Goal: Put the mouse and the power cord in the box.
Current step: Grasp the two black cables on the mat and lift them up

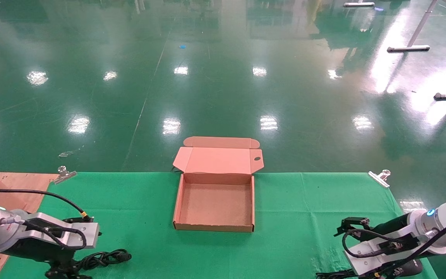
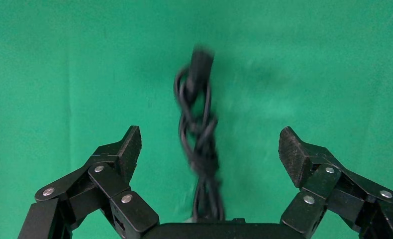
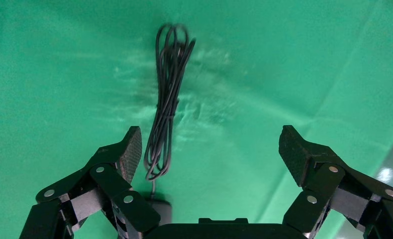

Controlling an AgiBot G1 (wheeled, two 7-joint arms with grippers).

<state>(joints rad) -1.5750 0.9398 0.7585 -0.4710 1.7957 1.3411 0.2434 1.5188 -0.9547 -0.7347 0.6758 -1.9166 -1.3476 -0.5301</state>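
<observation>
Only the wrist views show both jaws spread wide and empty: the left gripper (image 2: 209, 149) over the power cord (image 2: 200, 144), the right gripper (image 3: 209, 149) over the mouse (image 3: 157, 209) with its thin cable (image 3: 167, 107).

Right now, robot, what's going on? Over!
Left gripper open over the power cord. Right gripper open over the mouse and its thin cable. Box open, nothing inside. Nothing in the way.
</observation>
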